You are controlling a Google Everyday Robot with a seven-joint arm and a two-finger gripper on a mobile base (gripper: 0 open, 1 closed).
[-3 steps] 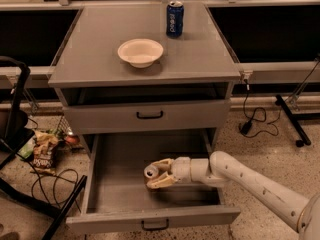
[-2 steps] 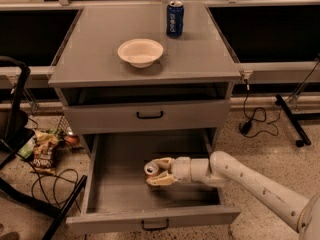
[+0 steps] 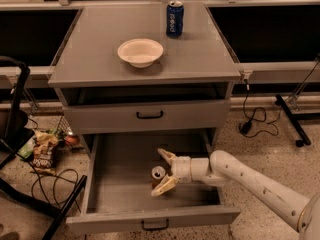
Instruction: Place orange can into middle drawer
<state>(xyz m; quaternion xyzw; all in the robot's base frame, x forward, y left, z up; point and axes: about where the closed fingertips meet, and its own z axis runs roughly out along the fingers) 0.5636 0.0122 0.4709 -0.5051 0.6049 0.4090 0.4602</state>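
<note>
The orange can (image 3: 158, 175) stands upright on the floor of the middle drawer (image 3: 150, 217), which is pulled out wide at the bottom of the grey cabinet. My gripper (image 3: 157, 172) reaches into the drawer from the right. Its fingers are spread open, one (image 3: 166, 156) behind the can and one (image 3: 164, 186) in front of it, with the can between them. My white arm (image 3: 250, 181) runs off to the lower right.
The grey drawer above (image 3: 150, 115) is shut. On the cabinet top (image 3: 200, 59) stand a blue Pepsi can (image 3: 174, 18) and a white bowl (image 3: 140, 51). Snack bags (image 3: 44, 151) and cables lie on the floor at left. A black stand (image 3: 292, 119) is at right.
The gripper was closed around the can inside the drawer. Its fingers have now spread apart, and the can stands on its own on the drawer floor.
</note>
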